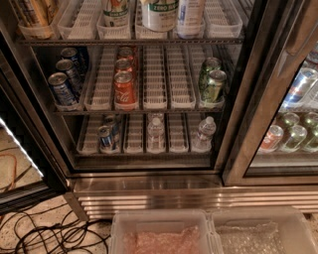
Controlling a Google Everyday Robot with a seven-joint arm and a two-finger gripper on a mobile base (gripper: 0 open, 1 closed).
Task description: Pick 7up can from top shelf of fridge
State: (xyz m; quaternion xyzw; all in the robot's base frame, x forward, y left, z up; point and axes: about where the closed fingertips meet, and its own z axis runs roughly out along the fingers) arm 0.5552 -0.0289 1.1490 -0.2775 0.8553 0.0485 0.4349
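Observation:
The 7up can point(159, 15) is whitish with a green lettering band. It shows at the top centre, in front of the white lane trays of the top shelf point(74, 41), and looks bigger than the cans around it. The frame edge cuts off its upper part. Another can with a red-green logo point(115, 12) stands to its left and a pale bottle point(189, 18) to its right. The fridge point(198, 198) is open in front of me. My gripper is out of view, so whether anything grips the can is hidden.
The middle rack holds blue cans point(62, 89), red cola cans point(124, 87) and green-gold cans point(212, 84). Water bottles point(203, 134) stand on the lower rack. A steel-framed glass door point(268, 114) is on the right. Clear plastic bins point(164, 233) and floor cables point(44, 233) lie below.

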